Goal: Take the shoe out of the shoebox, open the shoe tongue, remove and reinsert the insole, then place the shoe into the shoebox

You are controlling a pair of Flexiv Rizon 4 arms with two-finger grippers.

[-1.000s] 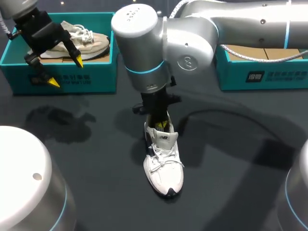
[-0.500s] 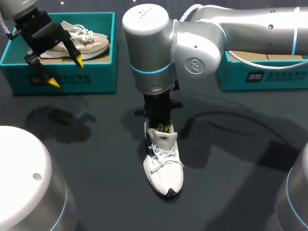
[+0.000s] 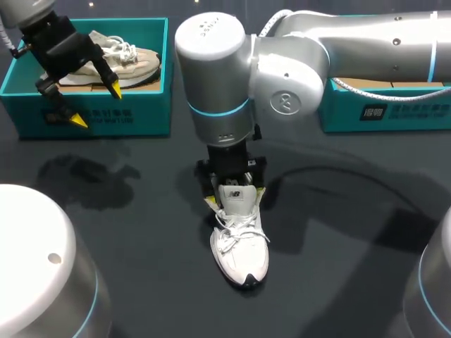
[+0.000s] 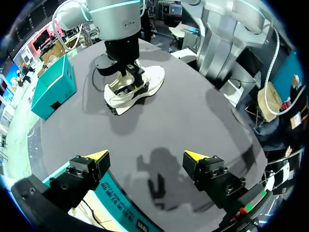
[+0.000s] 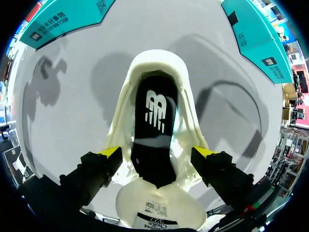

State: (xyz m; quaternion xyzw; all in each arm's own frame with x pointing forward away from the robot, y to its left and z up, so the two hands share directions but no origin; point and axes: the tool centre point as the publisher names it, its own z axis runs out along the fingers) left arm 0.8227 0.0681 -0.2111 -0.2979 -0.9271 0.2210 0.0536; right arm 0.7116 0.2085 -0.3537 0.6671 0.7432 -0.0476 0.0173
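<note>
A white shoe [image 3: 240, 248] stands on the dark table, toe towards the near edge. My right gripper [image 3: 235, 193] hangs over its heel end, open, with a yellow tip at each side of the collar. In the right wrist view the black insole [image 5: 154, 123] lies inside the shoe, the tongue [image 5: 158, 205] is folded forward under the gripper [image 5: 158, 152], and nothing is gripped. My left gripper [image 3: 96, 105] is open above the front wall of the left teal shoebox [image 3: 141, 113]. From the left wrist, that gripper [image 4: 146, 157] is empty and the shoe [image 4: 140, 87] lies far ahead.
A beige shoe [image 3: 116, 60] lies in the left shoebox. A second teal shoebox [image 3: 380, 105] stands at the back right, under my right arm [image 3: 338, 42]. Bare table lies between the white shoe and the near edge.
My right gripper has opened: its fingers, together inside the shoe a second ago, now stand spread at both sides of the collar. The left arm has not moved.
</note>
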